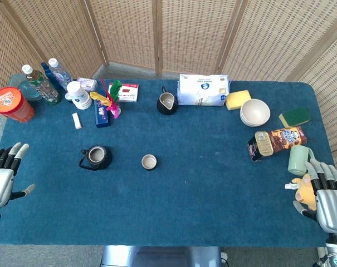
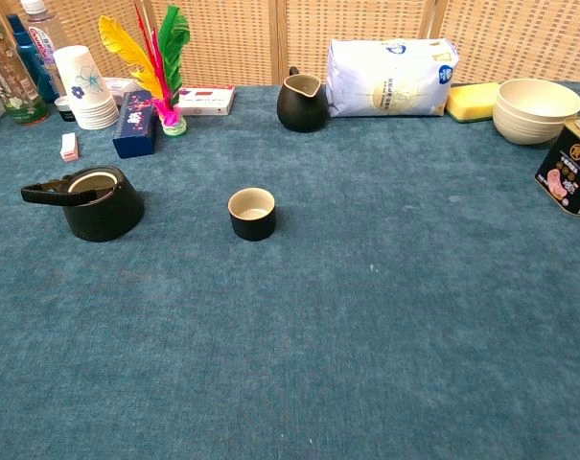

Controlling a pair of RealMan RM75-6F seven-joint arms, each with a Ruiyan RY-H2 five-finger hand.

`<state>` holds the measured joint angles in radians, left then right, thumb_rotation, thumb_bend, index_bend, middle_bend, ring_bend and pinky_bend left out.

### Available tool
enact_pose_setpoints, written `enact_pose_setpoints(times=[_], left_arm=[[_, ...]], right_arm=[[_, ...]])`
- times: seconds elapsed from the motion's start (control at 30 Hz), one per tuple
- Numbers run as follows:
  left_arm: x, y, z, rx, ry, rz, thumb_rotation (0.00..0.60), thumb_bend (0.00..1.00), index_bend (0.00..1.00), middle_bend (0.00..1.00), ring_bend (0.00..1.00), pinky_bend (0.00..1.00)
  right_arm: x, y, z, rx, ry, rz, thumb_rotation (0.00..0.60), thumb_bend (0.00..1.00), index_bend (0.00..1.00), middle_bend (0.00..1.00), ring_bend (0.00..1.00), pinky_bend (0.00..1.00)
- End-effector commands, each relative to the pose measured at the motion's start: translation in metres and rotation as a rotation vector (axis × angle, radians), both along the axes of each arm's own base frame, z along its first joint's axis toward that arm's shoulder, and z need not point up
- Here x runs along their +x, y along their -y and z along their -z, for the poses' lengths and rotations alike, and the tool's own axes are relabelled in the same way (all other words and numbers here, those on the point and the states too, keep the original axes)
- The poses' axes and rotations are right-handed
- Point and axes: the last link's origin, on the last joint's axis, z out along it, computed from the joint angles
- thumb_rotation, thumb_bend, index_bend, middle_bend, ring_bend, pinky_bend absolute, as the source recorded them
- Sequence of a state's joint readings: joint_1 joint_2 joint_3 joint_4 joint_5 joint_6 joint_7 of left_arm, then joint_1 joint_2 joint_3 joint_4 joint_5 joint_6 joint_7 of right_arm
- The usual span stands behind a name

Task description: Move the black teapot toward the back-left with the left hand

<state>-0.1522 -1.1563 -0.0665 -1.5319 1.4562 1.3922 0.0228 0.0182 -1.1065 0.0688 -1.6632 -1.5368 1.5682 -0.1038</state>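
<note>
Though lidless, black teapot (image 1: 96,157) apparently empty.

Head view high overhead, chest view low, both sharing table (image 1: 213,189)

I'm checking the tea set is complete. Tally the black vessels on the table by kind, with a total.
black teapot: 1
black pitcher: 1
small black cup: 1
Total: 3
</note>
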Motion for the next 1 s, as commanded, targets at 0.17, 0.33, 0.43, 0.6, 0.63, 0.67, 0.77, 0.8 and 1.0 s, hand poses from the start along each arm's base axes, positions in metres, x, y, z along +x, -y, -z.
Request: enact_pose_setpoints(times=[0.17,0.33,0.43,0.6,0.63,0.67,0.77,0.8,1.0], left_arm=[[-0.001,0.0,-0.001,-0.009,0.008,-0.007,0.6,0.02,0.0,0.0,0.0,0.0],[-0.002,0.001,0.001,-0.031,0.002,-0.015,0.6,0.02,0.0,0.0,0.0,0.0],[-0.002,0.002,0.006,-0.097,-0.007,-0.013,0.6,0.03,0.0,0.0,0.0,0.0],[-0.005,-0.002,0.018,-0.221,-0.008,-0.032,0.6,0.03,0.0,0.0,0.0,0.0],[-0.005,-0.004,0.021,-0.242,-0.009,-0.039,0.6,0.03,0.0,0.0,0.0,0.0],[-0.006,-0.006,0.024,-0.258,-0.012,-0.043,0.6,0.03,0.0,0.0,0.0,0.0],[-0.007,-0.014,0.032,-0.31,-0.037,-0.058,0.6,0.03,0.0,0.0,0.0,0.0],[-0.007,-0.018,0.036,-0.329,-0.044,-0.064,0.6,0.03,0.0,0.0,0.0,0.0],[0.006,-0.041,0.048,-0.397,-0.071,-0.066,0.6,0.03,0.0,0.0,0.0,0.0]], right_arm=[[0.0,0.0,0.0,0.001,0.001,0.001,0.6,0.0,0.0,0.0,0.0,0.0],[0.0,0.0,0.001,0.003,0.001,0.0,0.6,0.0,0.0,0.0,0.0,0.0],[0.0,0.0,0.0,-0.001,0.003,0.001,0.6,0.0,0.0,0.0,0.0,0.0],[0.0,0.001,-0.002,-0.004,0.008,0.004,0.6,0.0,0.0,0.0,0.0,0.0],[-0.001,0.001,-0.002,-0.004,0.008,0.005,0.6,0.0,0.0,0.0,0.0,0.0],[-0.001,0.001,-0.002,-0.004,0.007,0.006,0.6,0.0,0.0,0.0,0.0,0.0],[-0.001,0.001,-0.002,-0.003,0.006,0.006,0.6,0.0,0.0,0.0,0.0,0.0],[-0.001,0.001,-0.002,-0.003,0.005,0.007,0.6,0.0,0.0,0.0,0.0,0.0],[-0.002,0.001,-0.002,-0.008,0.005,0.012,0.6,0.0,0.0,0.0,0.0,0.0]])
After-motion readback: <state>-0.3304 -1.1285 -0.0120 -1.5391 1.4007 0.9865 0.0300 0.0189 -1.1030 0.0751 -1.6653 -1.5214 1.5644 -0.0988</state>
